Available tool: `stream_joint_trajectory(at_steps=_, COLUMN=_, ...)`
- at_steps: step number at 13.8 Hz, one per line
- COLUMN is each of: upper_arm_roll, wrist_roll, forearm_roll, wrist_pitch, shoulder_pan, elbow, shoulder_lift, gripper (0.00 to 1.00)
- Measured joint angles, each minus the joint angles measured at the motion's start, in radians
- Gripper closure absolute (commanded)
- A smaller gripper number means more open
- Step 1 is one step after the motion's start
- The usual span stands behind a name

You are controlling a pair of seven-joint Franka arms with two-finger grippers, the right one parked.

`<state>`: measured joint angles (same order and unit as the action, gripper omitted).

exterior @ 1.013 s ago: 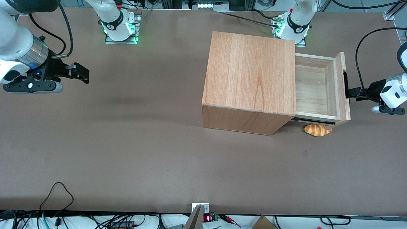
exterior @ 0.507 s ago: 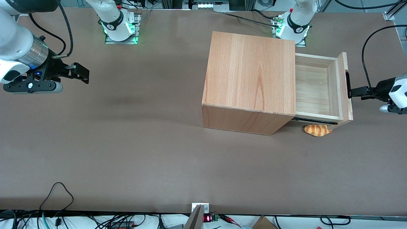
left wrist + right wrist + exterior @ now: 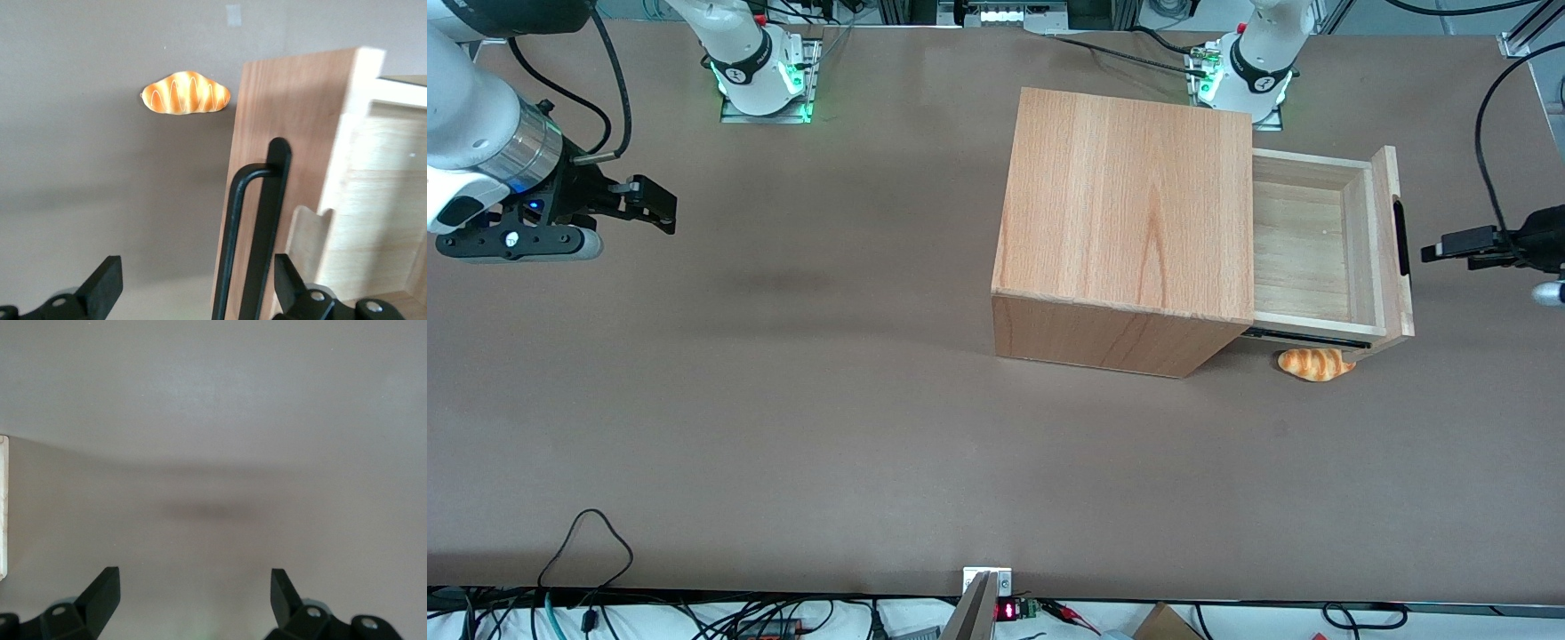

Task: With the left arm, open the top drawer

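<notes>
The top drawer (image 3: 1316, 240) stands pulled well out of the wood-grain cabinet (image 3: 1129, 204), its pale inside bare. A slim black bar handle (image 3: 1402, 236) runs along its flat front panel (image 3: 1387, 187). My left arm's gripper (image 3: 1432, 251) hovers a short way in front of that panel, level with the handle and apart from it. In the left wrist view the gripper (image 3: 197, 280) is open, its two black fingertips (image 3: 107, 283) spread wide with nothing held. The handle (image 3: 260, 220) and drawer front (image 3: 300, 120) show just ahead of it.
An orange croissant toy (image 3: 1314, 364) lies on the brown table (image 3: 827, 400) under the drawer's corner nearest the front camera, also seen from the wrist (image 3: 185, 93). The arm's black cable (image 3: 1489, 151) loops above the table toward the working arm's end.
The drawer slid a little farther out, then stopped. My gripper came off the handle and drew back from the drawer front toward the working arm's end of the table.
</notes>
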<state>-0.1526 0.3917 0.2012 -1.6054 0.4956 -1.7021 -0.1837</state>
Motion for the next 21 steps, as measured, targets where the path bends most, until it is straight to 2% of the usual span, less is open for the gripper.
stream_joint_trajectory(at_steps=5, upper_arm_roll=-0.015, wrist_roll=0.000, forearm_roll=-0.002, wrist_pitch=0.053, shoulder_pan=-0.002, elbow=0.120, shoulder_lift=0.000, gripper=0.00)
stream_joint_trajectory(at_steps=9, upper_arm_roll=-0.024, wrist_roll=-0.009, forearm_roll=-0.064, wrist_pitch=0.054, shoulder_pan=-0.027, elbow=0.177, shoulder_lift=0.000, gripper=0.00)
stream_joint_trajectory(at_steps=13, upper_arm_roll=0.021, wrist_roll=-0.048, forearm_roll=-0.142, wrist_pitch=0.056, shoulder_pan=-0.181, elbow=0.232, shoulder_lift=0.001, gripper=0.00)
stream_joint_trajectory(at_steps=17, upper_arm_roll=0.138, wrist_roll=-0.098, forearm_roll=-0.149, wrist_pitch=0.068, shoulder_pan=-0.342, elbow=0.263, shoulder_lift=0.001, gripper=0.00)
stream_joint_trajectory(at_steps=21, upper_arm_roll=0.191, wrist_roll=-0.196, forearm_roll=-0.149, wrist_pitch=0.089, shoulder_pan=-0.440, elbow=0.271, shoulder_lift=0.005, gripper=0.00)
